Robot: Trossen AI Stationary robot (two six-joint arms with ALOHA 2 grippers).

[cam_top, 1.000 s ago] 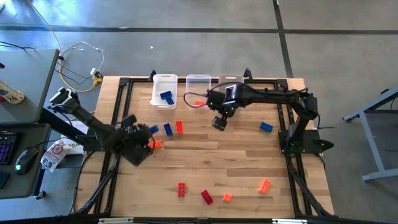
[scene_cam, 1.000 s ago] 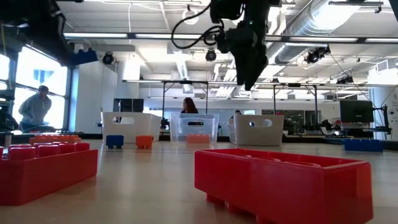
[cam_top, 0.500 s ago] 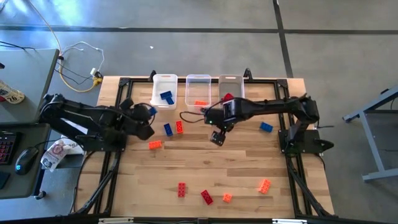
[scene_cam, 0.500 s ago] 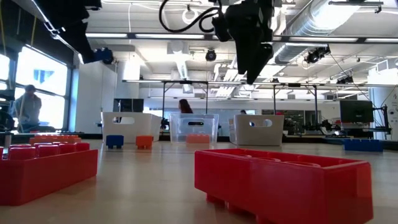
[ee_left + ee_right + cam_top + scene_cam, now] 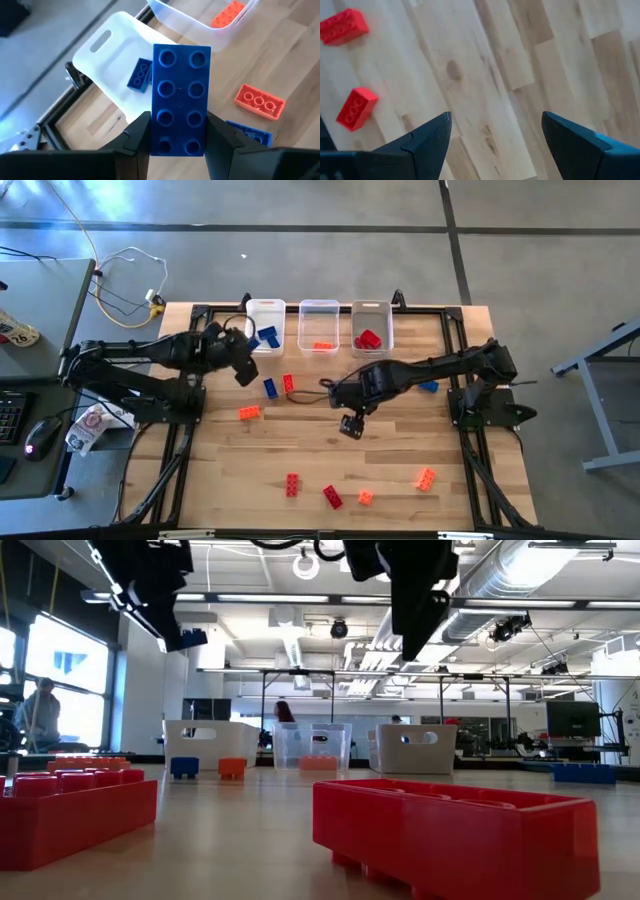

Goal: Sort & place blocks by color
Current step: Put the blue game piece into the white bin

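Observation:
My left gripper (image 5: 243, 363) is shut on a blue block (image 5: 180, 100) and holds it in the air just short of the white bin (image 5: 265, 325), where two other blue blocks lie. In the low view the held block (image 5: 190, 638) shows high up. An orange block (image 5: 322, 345) is in the clear middle bin and two red ones (image 5: 368, 339) in the third bin. My right gripper (image 5: 350, 425) hangs open over the middle of the table, with two red blocks (image 5: 356, 107) ahead of its fingers. My left gripper pinches the blue block's two long sides near one end (image 5: 179, 142) between its two fingers. The fingers slant down and lie along the block. The block is lifted clear, its studded face toward the wrist camera, and most of its length sticks out past the fingertips.
Loose on the table lie a blue (image 5: 270, 388), a red (image 5: 288, 384) and an orange block (image 5: 248, 412) near the left arm, a blue one (image 5: 428, 386) at the right, and several red and orange ones (image 5: 332, 497) toward the near edge.
My left gripper has carried the blue block up and toward the far edge, closer to the white bin, and has rolled on the way. My right gripper, still open, has moved away from the bins toward the near edge.

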